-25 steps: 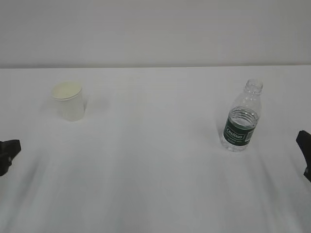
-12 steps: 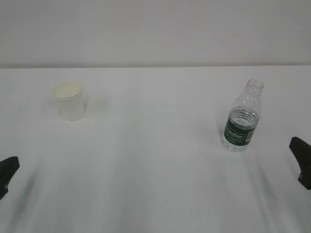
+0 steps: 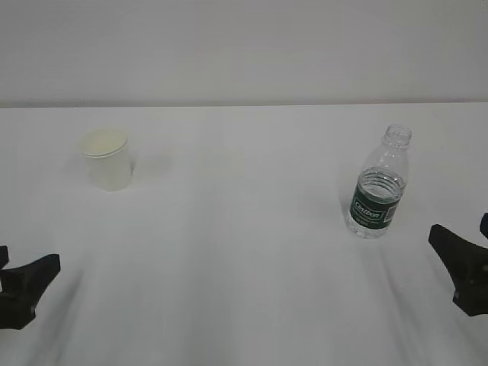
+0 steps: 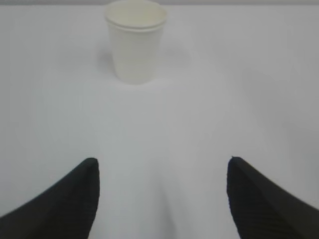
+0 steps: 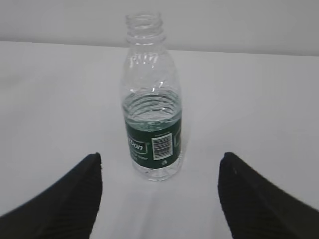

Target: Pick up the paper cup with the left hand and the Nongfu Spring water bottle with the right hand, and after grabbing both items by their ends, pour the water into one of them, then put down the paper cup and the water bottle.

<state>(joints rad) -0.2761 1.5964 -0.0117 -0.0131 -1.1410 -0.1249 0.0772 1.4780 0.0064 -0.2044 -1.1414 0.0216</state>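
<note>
The paper cup (image 3: 107, 159) stands upright on the far left of the white table. In the left wrist view the paper cup (image 4: 135, 42) is well ahead of my left gripper (image 4: 162, 160), which is open and empty. My left gripper (image 3: 24, 268) shows at the lower left edge. The Nongfu Spring water bottle (image 3: 379, 187) stands upright on the right, uncapped. The water (image 5: 152, 112) fills it to just above the green label. My right gripper (image 5: 161, 155) is open, with the bottle (image 5: 152, 99) a short way ahead and centred. In the exterior view my right gripper (image 3: 460, 245) sits right of the bottle.
The white table (image 3: 244, 252) runs back to a pale wall, with its far edge (image 3: 244, 105) behind both items. A wide bare stretch of tabletop lies between cup and bottle.
Both grippers have come further into the exterior view from the lower corners, towards the cup and the bottle. The cup and bottle have not moved.
</note>
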